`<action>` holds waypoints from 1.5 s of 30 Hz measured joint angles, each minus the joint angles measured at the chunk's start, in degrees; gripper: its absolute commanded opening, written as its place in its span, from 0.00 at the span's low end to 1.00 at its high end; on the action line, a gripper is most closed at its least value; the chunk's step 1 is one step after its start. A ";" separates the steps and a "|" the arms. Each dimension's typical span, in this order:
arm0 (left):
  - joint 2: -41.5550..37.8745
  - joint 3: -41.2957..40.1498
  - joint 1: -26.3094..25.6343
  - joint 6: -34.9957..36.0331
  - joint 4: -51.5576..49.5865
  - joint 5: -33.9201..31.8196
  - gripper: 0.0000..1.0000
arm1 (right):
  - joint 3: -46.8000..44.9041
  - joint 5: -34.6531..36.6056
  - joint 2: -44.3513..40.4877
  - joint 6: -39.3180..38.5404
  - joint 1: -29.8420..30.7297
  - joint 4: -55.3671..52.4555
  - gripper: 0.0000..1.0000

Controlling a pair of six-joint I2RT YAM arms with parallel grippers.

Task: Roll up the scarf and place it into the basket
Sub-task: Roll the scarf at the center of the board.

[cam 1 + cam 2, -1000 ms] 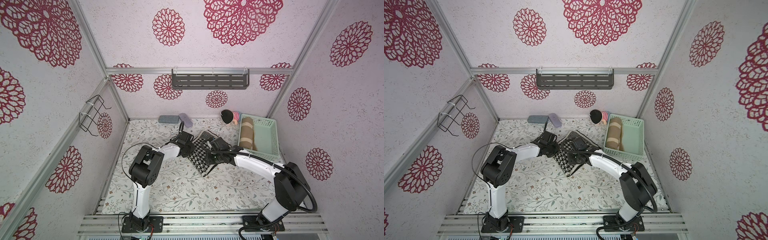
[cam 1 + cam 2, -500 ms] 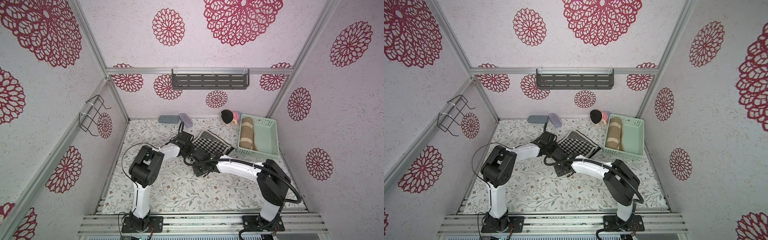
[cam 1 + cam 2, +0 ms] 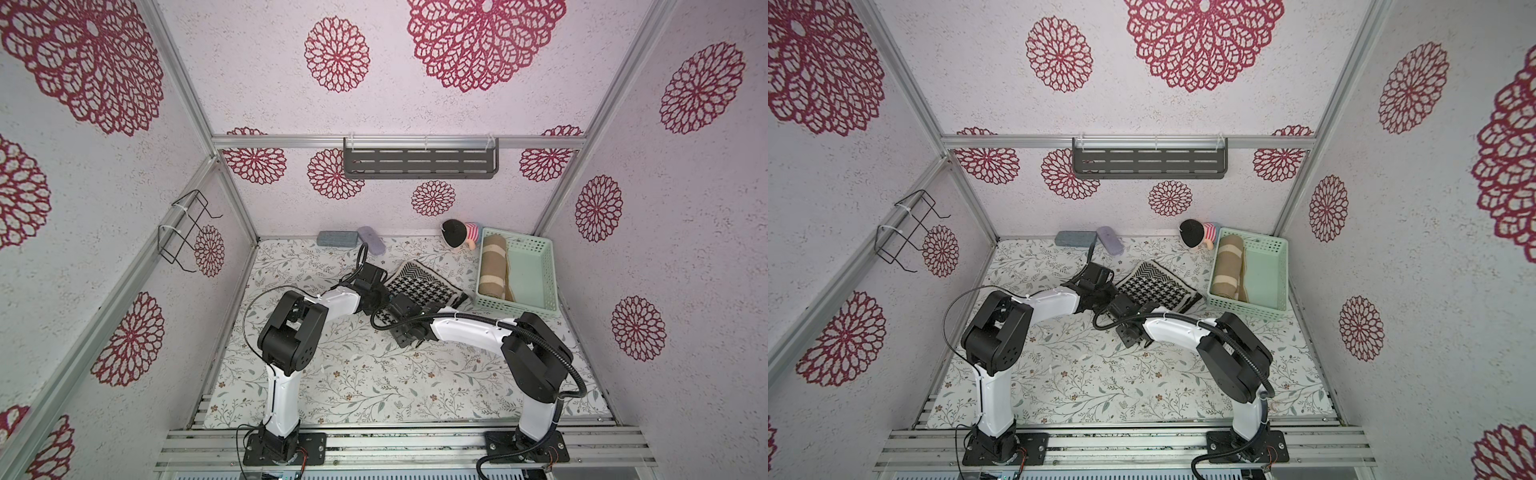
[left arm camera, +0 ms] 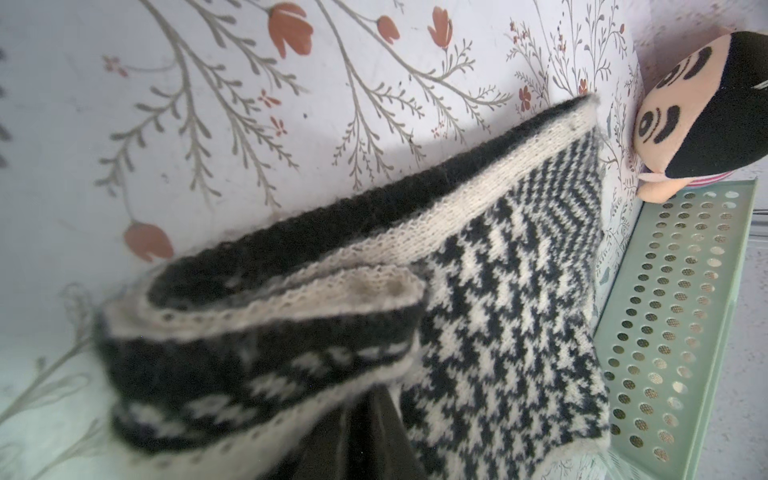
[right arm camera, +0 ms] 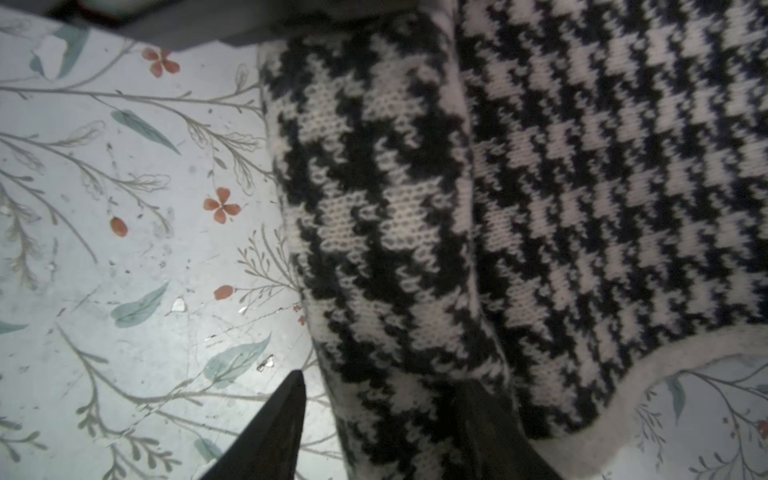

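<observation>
The scarf (image 3: pixel 424 284) is a black-and-white houndstooth knit lying on the floral table just left of the basket (image 3: pixel 536 270), a pale mint-green perforated tub. In the left wrist view the scarf (image 4: pixel 519 316) has its near end folded over, and my left gripper (image 4: pixel 365 415) is shut on that fold. My left gripper (image 3: pixel 382 296) sits at the scarf's left end in both top views. Beside it, my right gripper (image 3: pixel 392 312) stands open. In the right wrist view, the scarf's rolled edge (image 5: pixel 374 216) lies between the right gripper's (image 5: pixel 384 380) spread fingers.
A tan rolled cloth (image 3: pixel 492 266) fills the basket's left side. A doll (image 3: pixel 457 235), a grey block (image 3: pixel 337 238) and a lilac case (image 3: pixel 371 245) lie along the back wall. A dark shelf (image 3: pixel 419 162) and a wire rack (image 3: pixel 187 230) hang on the walls.
My right gripper came down, turned and opened. The scarf stayed about where it was. The left gripper stayed put.
</observation>
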 measured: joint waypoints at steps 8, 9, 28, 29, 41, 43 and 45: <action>-0.04 0.35 0.39 0.26 -0.28 0.22 0.20 | -3.23 2.82 1.77 -3.52 0.04 4.46 0.65; -0.11 0.35 0.50 0.33 -0.37 0.28 0.22 | -3.37 3.17 1.99 -3.50 0.04 4.85 0.62; -29.22 -13.99 5.27 3.87 -8.04 -6.86 0.75 | -0.57 -25.03 3.37 13.31 -4.22 8.02 0.00; -30.47 -14.97 5.22 3.93 -8.41 -7.13 0.76 | -1.38 -27.56 3.04 14.75 -4.26 8.92 0.00; -25.09 -16.35 0.15 4.15 -10.32 -6.58 0.85 | -12.87 -51.52 -0.22 32.02 -11.39 24.74 0.00; -21.81 -13.62 -0.24 4.37 -10.03 -6.45 0.84 | -13.38 -52.74 -0.33 32.92 -12.11 25.77 0.00; -18.62 -11.02 -0.26 4.46 -9.88 -6.45 0.77 | -13.66 -53.35 -0.37 33.38 -12.57 26.27 0.00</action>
